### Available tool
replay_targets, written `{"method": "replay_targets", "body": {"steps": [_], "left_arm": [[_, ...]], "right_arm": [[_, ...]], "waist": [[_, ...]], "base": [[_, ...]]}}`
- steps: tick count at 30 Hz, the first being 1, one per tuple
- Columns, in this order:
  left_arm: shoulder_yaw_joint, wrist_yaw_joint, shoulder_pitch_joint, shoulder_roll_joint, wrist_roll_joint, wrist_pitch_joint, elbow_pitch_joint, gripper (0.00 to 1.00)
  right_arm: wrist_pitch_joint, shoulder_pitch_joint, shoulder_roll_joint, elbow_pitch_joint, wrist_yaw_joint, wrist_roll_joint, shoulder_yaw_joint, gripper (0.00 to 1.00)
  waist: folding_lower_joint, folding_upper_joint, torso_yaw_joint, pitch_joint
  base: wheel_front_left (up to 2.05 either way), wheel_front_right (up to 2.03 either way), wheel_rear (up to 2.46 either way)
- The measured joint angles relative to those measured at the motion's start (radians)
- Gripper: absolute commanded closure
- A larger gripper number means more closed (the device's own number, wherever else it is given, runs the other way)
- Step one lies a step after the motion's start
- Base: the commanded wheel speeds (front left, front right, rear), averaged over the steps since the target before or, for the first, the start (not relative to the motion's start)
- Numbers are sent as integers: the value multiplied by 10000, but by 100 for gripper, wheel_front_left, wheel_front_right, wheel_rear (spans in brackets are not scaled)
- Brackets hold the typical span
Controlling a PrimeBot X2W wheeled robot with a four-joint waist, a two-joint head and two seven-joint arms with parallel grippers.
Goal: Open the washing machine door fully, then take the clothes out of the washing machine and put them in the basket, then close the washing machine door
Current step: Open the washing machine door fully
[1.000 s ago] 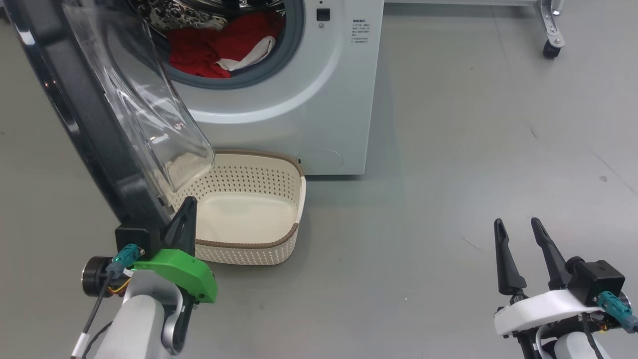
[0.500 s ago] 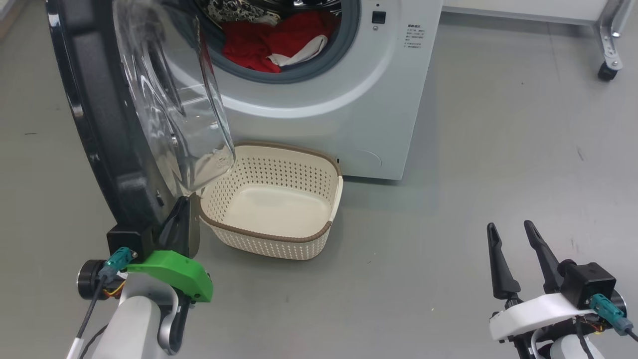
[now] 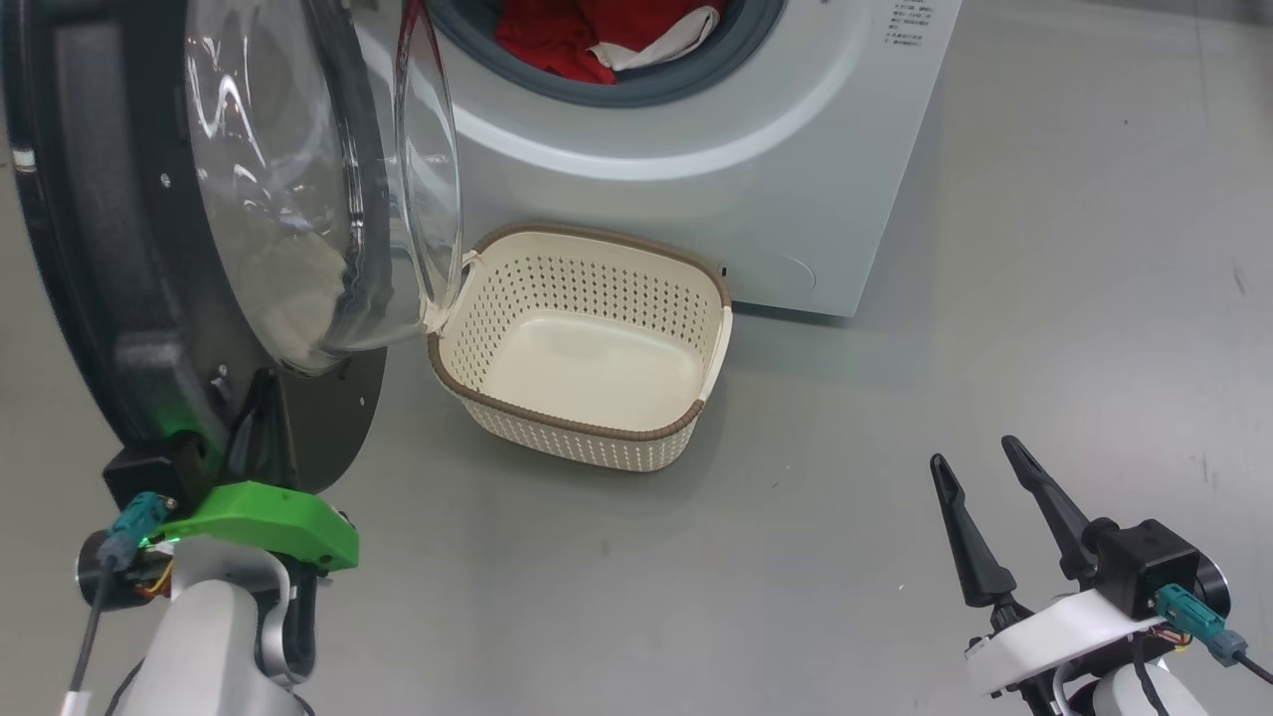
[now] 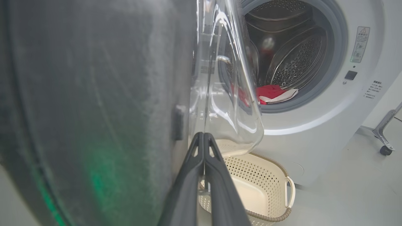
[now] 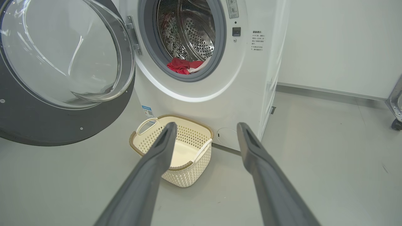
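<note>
The washing machine door [image 3: 80, 249] stands swung out to the left, its clear glass bowl [image 3: 298, 199] facing the basket. My left gripper [image 3: 263, 383] is shut with nothing between its fingers. Its tips [image 4: 203, 135] lie at the door's inner face just under the glass; I cannot tell whether they touch it. The red clothes [image 3: 557, 40] with white trim lie at the drum's front lip inside the washing machine [image 3: 696, 199]. The cream basket [image 3: 587, 430] sits on the floor below the opening, with nothing in it. My right gripper [image 3: 975, 452] hangs open at the lower right, its fingers [image 5: 163, 147] pointing towards the basket [image 5: 188, 175].
Grey floor spreads right of the machine and in front of the basket. A metal frame leg on a caster [image 5: 396, 122] stands at the far right by the white wall. The door's lower rim [image 5: 31, 125] hangs over the floor left of the basket.
The door has swung further out to the left, and my shut left gripper has stayed at its lower inner face. The head camera has shifted. The right gripper holds its open pose.
</note>
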Motion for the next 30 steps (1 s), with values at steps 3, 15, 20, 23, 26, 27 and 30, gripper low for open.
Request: {"method": "replay_targets", "body": {"steps": [3, 15, 20, 23, 26, 27, 30], "left_arm": [[297, 107, -88, 107, -117, -29, -63, 100], [1542, 226, -525, 372, -1026, -121, -408, 100], [2050, 307, -643, 614, -1193, -127, -445, 100], [2326, 378, -688, 792, -1266, -134, -441, 100], [2602, 393, -777, 907, -1459, -136, -430, 100], [2660, 397, -802, 943, -1521, -136, -420, 100], [2865, 422, -867, 1066, -1668, -136, -407, 100]], "right_arm": [[42, -92, -71, -105, 59, -73, 56, 0], [148, -517, -376, -405, 71, -267, 257, 0], [224, -823, -527, -541, 73, -332, 274, 0], [236, -846, -644, -562, 73, -334, 267, 0], [238, -848, -742, -577, 77, -334, 240, 0], [240, -848, -782, -593, 88, -334, 217, 0], [349, -850, -924, -654, 88, -353, 228, 0]], "waist": [[0, 0, 82, 225], [1, 0, 289, 1200], [1, 0, 336, 1589], [1, 0, 357, 1795], [1, 0, 382, 1978], [1, 0, 393, 2034], [1, 0, 433, 2195]], "base": [[0, 0, 0], [0, 0, 0], [0, 0, 0], [0, 0, 0], [0, 0, 0], [0, 0, 0], [0, 0, 0]]}}
